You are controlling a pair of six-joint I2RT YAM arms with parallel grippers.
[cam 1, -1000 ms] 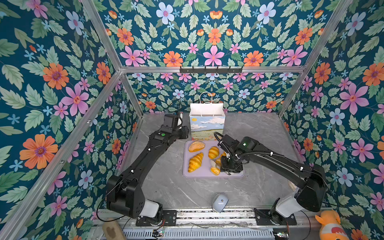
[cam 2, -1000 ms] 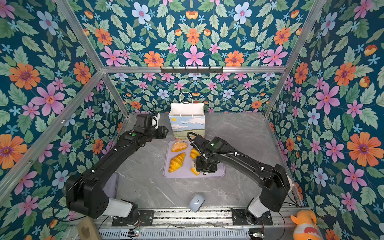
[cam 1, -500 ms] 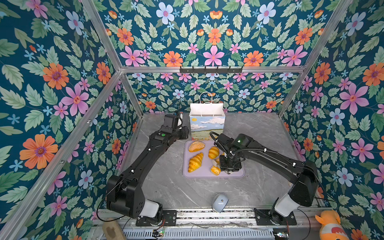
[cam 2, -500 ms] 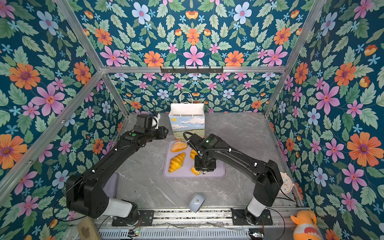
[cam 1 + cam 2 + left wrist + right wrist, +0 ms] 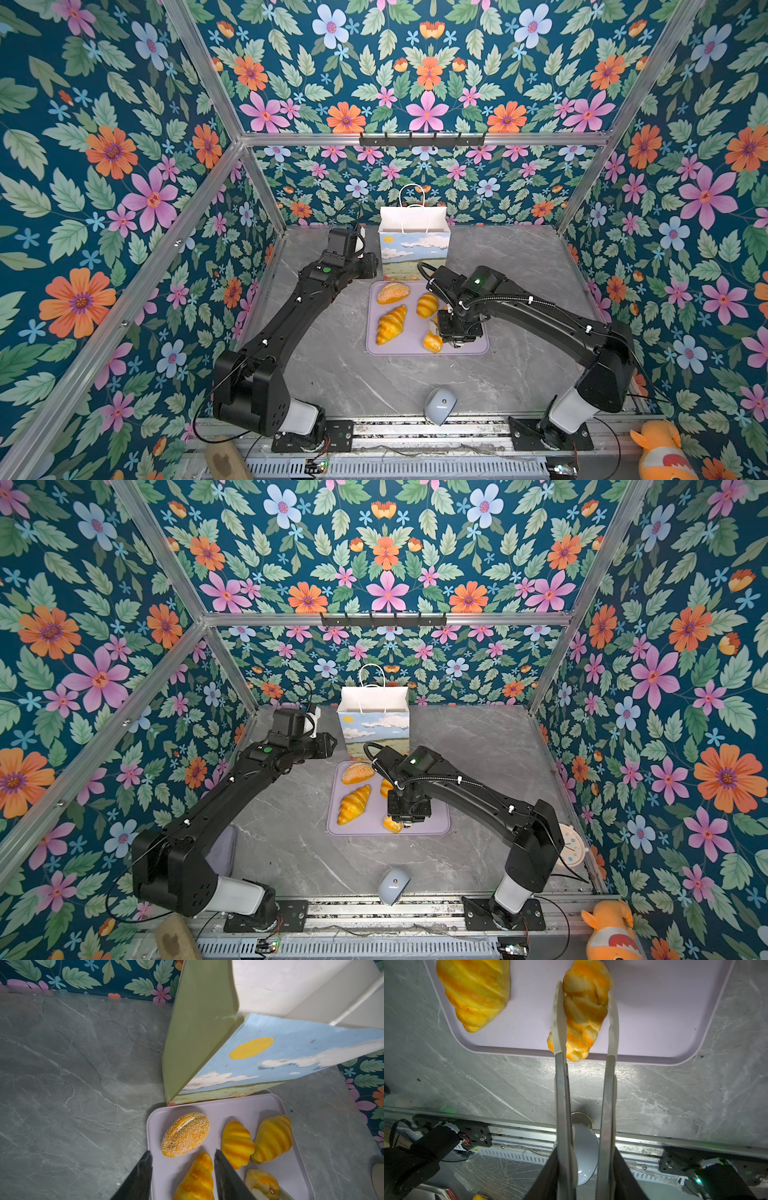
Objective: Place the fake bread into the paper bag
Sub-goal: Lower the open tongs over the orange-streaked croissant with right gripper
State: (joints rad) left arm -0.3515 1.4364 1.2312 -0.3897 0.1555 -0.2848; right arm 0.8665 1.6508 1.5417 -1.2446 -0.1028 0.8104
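While my right gripper (image 5: 584,987) pinched the twisted roll (image 5: 583,1014) at the near edge of the tray (image 5: 654,1022), I judged: lift straight, then swing far to the paper bag (image 5: 414,249).

- Bare tabletop (image 5: 332,374) left of tray (image 5: 413,332): room to pass.
- Paper bag (image 5: 413,253) upright at tray's far edge, mouth open upward.
- Right arm (image 5: 540,316) across tray's right side.
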